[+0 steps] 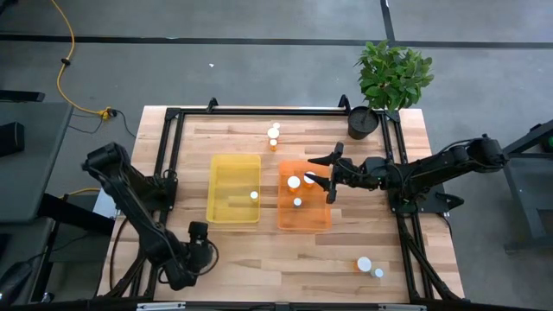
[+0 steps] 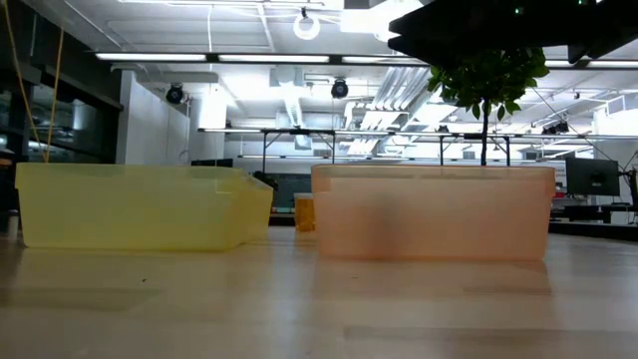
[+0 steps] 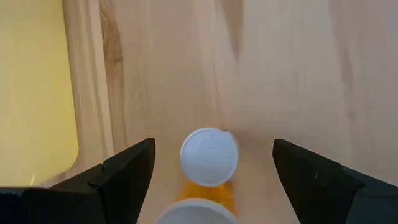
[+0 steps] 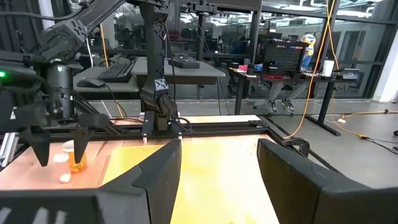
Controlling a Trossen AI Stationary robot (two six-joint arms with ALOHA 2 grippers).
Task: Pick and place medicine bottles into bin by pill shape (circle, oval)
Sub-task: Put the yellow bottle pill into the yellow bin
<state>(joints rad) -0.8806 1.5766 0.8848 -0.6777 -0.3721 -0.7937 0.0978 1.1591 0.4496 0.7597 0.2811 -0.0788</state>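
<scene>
The right gripper point(image 1: 330, 175) is hovering over the orange bin point(image 1: 303, 220), at the edge nearest the right arm; its jaws are standing spread, with nothing showing between them in the right wrist view. Below and just beside it, three medicine bottles are standing inside the orange bin, white caps upward point(image 1: 294, 182). The yellow bin point(image 1: 234, 187) is lying just beside the orange bin on the left arm's side, holding one capped bottle point(image 1: 254, 195). The left gripper point(image 3: 212, 144) is in motion well away from the orange bin, past the yellow bin's near corner, jaws spread wide around a bottle on the table point(image 3: 209, 157) without touching it; a second cap point(image 3: 196, 213) is showing close under the camera. Three more bottles point(image 1: 274, 136) are standing on the table beyond the orange bin's far edge, and two others point(image 1: 370, 268) are sitting well off its near corner on the right arm's side. A potted plant point(image 1: 393, 73) is occupying the table corner beyond the orange bin, behind the right arm.
</scene>
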